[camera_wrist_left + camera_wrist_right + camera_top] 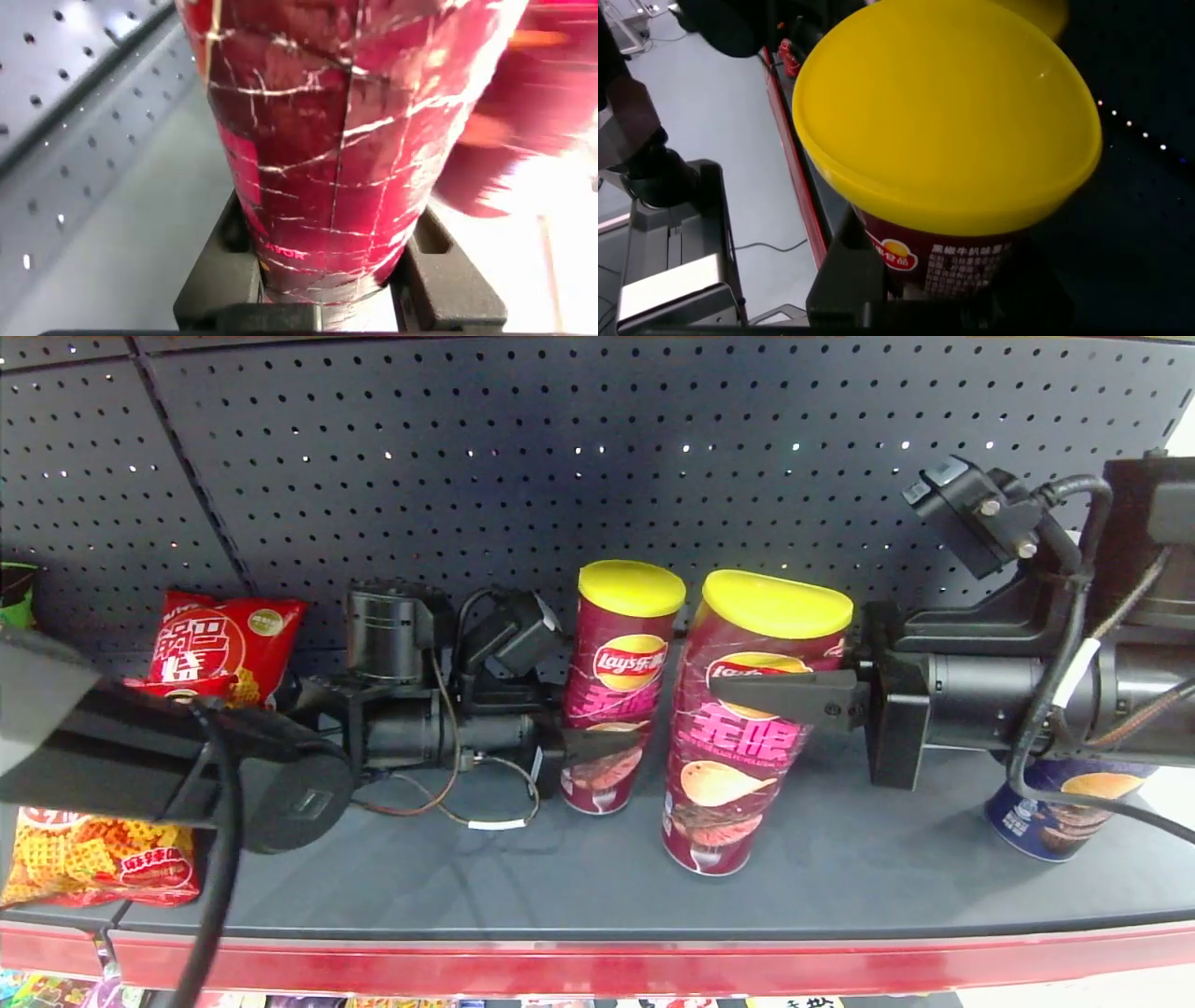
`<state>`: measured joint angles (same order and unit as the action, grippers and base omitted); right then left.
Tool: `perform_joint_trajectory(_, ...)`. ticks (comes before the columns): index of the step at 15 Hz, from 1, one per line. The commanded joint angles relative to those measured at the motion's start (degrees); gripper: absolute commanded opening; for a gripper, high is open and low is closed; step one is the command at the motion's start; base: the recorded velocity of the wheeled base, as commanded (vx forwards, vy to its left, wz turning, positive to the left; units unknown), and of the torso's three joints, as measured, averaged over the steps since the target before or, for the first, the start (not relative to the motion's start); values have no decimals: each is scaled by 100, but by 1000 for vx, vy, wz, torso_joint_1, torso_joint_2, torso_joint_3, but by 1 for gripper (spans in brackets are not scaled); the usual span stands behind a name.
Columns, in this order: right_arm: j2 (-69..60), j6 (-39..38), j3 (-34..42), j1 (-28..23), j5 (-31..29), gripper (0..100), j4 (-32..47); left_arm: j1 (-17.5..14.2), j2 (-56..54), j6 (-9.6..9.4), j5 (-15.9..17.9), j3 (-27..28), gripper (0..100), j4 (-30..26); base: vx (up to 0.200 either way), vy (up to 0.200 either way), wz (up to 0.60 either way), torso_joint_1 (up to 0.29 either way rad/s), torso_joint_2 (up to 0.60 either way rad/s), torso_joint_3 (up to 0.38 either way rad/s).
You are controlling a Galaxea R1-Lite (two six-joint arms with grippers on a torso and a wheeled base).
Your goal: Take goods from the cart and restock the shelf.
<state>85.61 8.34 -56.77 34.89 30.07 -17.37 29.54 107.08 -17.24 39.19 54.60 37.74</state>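
The left arm lies level along the shelf from the left. The left gripper is clamped on the lower half of the left can, which stands upright near the pegboard. Just beside it, nearer the shelf's front, the right can leans slightly. The right arm reaches in level from the right, and the right gripper clasps this can just under its yellow lid.

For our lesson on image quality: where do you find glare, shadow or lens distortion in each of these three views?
Head view: the red shelf edge bows, a wide-angle effect, and light shines through the pegboard holes. Left wrist view: glare whites out the area beside the rear red can. Right wrist view: the front can's yellow lid is evenly lit, with one small highlight.
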Motion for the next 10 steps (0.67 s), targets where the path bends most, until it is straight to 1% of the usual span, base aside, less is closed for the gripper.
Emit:
perform_joint_trajectory(1, 43, 1, -62, -8, -2, 0, -3, 61, -847, 19, -87, -617, 0, -4, 0, 0, 0, 0, 0, 0)
perform_joint_trajectory(5, 78, 1, -168, -237, -2, 0, 6, 78, -1234, 45, -105, -987, 0, -12, 0, 0, 0, 0, 0, 0)
perform_joint_trajectory(6, 87, 1, -176, -237, -2, 0, 6, 96, -1348, 98, -193, -1127, 0, -12, 0, 0, 0, 0, 0, 0)
perform_joint_trajectory(8, 96, 1, -194, -237, -2, 0, 6, 201, -1532, 274, -316, -1444, 0, 5, 0, 0, 0, 0, 0, 0)
perform_joint_trajectory(10, 113, 1, -229, -237, -2, 0, 6, 219, -1576, 291, -333, -1716, 0, 5, 0, 0, 0, 0, 0, 0)
